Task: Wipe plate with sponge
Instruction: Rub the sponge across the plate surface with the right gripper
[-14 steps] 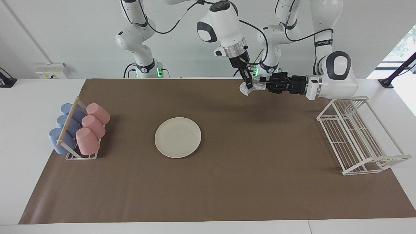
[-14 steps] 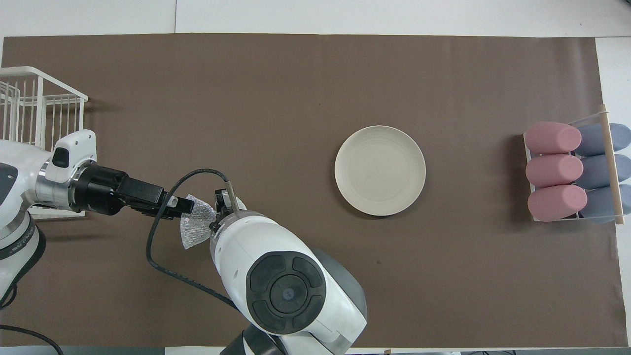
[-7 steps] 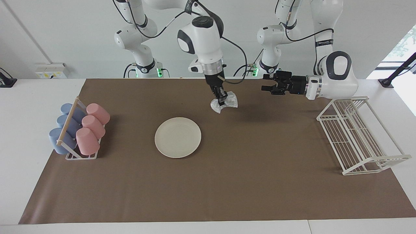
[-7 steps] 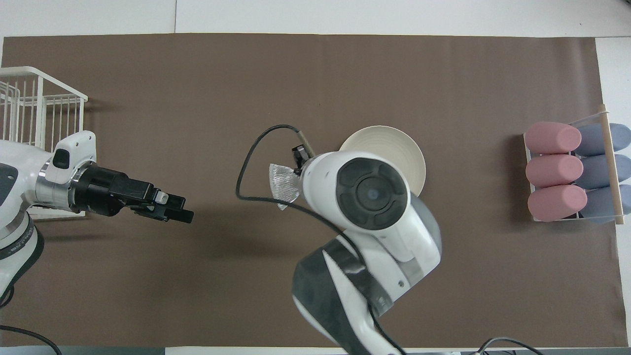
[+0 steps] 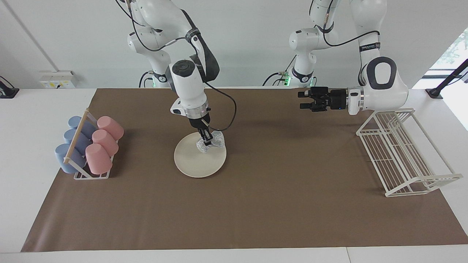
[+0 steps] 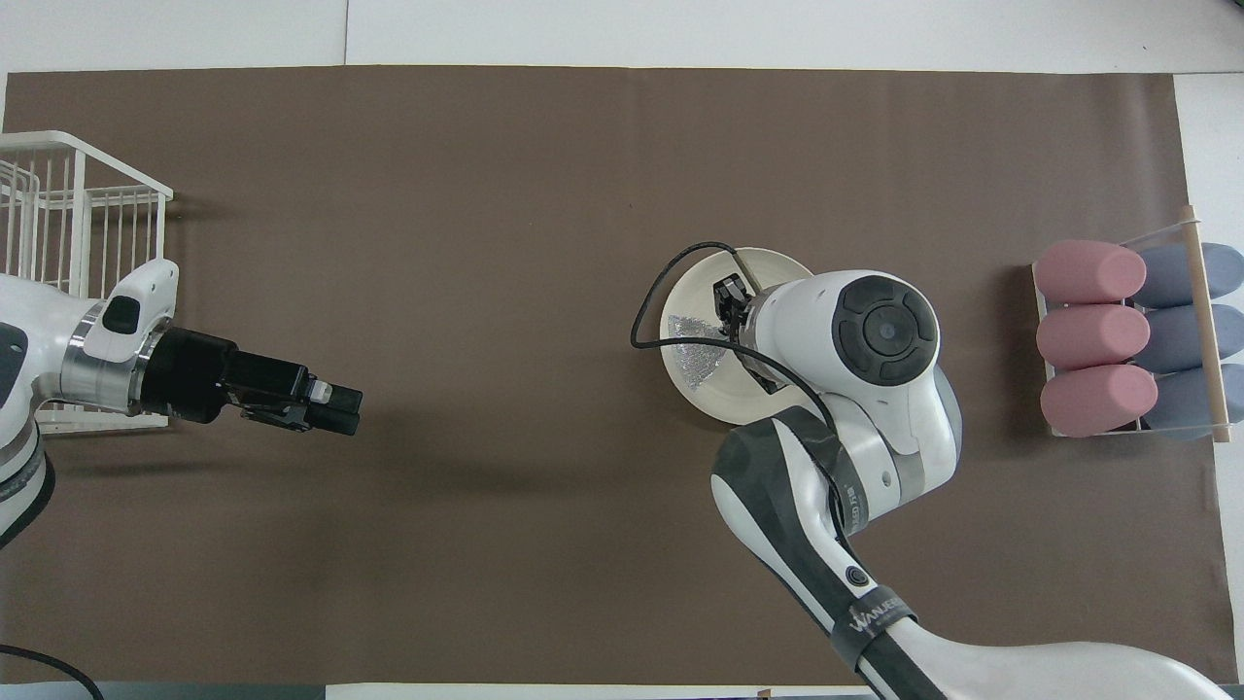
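Note:
The cream-white plate (image 5: 193, 162) (image 6: 692, 294) lies on the brown mat at mid-table. My right gripper (image 5: 207, 141) points down over the part of the plate nearer to the robots, shut on the silvery sponge (image 5: 215, 140) (image 6: 700, 352). The sponge is held in the air above the plate, on the side toward the left arm's end. In the overhead view the right arm's wrist covers much of the plate. My left gripper (image 5: 301, 100) (image 6: 350, 416) hangs open and holds nothing, level over the mat toward the left arm's end.
A rack of pink and blue cups (image 5: 89, 148) (image 6: 1127, 335) stands at the right arm's end of the mat. A white wire rack (image 5: 402, 153) (image 6: 68, 204) stands at the left arm's end, beside the left arm's wrist.
The left gripper opened and let go of the sponge, then drew back a little. The right gripper carried the sponge from there across the mat and down toward the plate.

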Robot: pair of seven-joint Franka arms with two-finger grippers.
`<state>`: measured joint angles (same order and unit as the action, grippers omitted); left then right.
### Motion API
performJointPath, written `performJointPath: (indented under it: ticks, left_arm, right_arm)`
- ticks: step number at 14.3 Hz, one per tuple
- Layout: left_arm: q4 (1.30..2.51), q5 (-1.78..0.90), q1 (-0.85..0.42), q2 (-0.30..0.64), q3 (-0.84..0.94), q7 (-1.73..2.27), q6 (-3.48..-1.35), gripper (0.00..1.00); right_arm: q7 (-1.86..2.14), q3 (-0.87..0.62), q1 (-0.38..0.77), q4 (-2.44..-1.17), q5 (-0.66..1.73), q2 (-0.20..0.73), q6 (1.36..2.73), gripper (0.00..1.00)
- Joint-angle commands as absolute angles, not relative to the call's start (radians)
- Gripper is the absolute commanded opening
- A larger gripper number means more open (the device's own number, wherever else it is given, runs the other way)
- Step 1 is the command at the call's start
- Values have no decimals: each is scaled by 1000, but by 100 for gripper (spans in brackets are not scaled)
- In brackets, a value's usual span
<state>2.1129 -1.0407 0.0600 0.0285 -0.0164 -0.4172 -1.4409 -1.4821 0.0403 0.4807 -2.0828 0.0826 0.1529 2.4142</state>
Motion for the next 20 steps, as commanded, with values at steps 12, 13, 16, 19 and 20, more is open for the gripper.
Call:
performJointPath:
  ticks: [12,13,16,19,20]
  left_arm:
    - [1947,-471,77,9,-17,-351,-1643,100]
    - [1945,-401,68,11,-17,-335,-1663,100]
    - [1942,-230,58,8,-11,-327,-1706,100]
    - [1944,-225,60,8,-11,-327,-1706,100]
    - [1944,-225,60,8,-11,-325,-1707,100]
  right_arm:
    - [-1303,34,407,-2163,94,236,2533,0]
    - [-1264,35,394,-2163,94,236,2533,0]
    - [-1184,35,359,-2163,94,238,2531,0]
    - [-1166,34,353,-2163,94,238,2533,0]
    - [-1176,34,365,-2164,94,238,2533,0]
